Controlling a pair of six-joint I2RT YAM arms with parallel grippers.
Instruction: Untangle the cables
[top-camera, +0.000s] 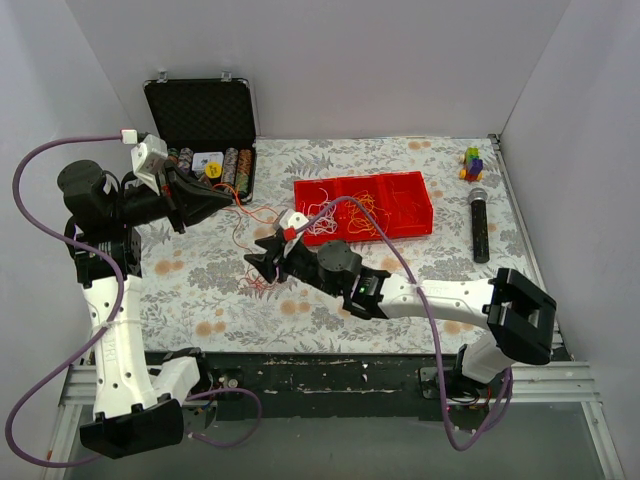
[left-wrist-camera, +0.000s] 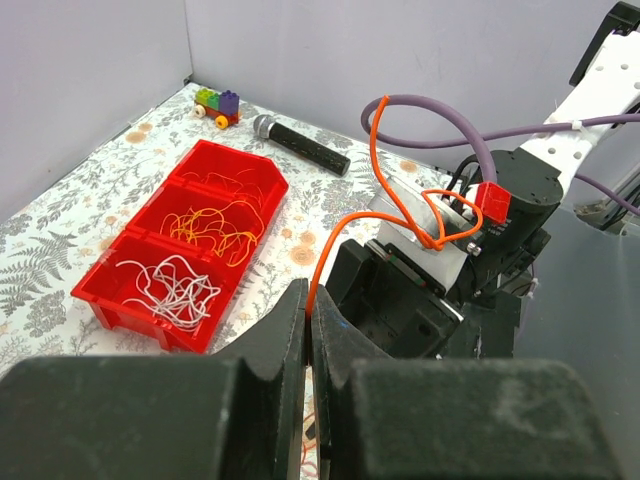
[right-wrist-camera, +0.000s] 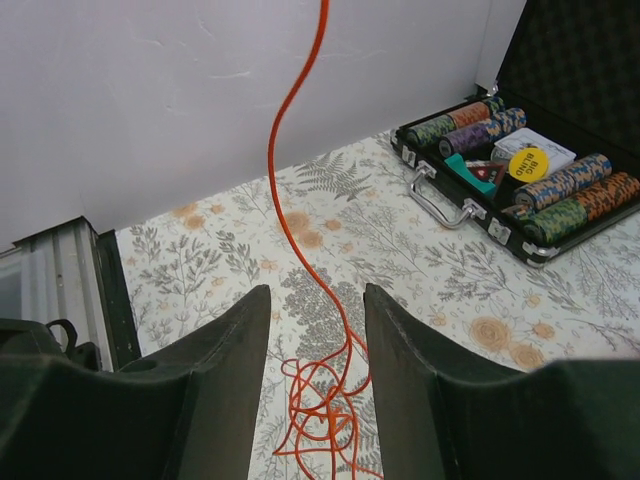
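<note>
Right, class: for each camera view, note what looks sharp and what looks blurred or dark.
Top external: evenly lit, sharp throughout. Left wrist: the left hand up close is dark and blurred, the red tray crisp. Right wrist: the right hand is soft and dark, the orange cable and chip case sharp.

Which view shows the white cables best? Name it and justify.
Left wrist: the white cables lie close and distinct in the nearest compartment of the red bin. Top external shows them small; right wrist misses them.
</note>
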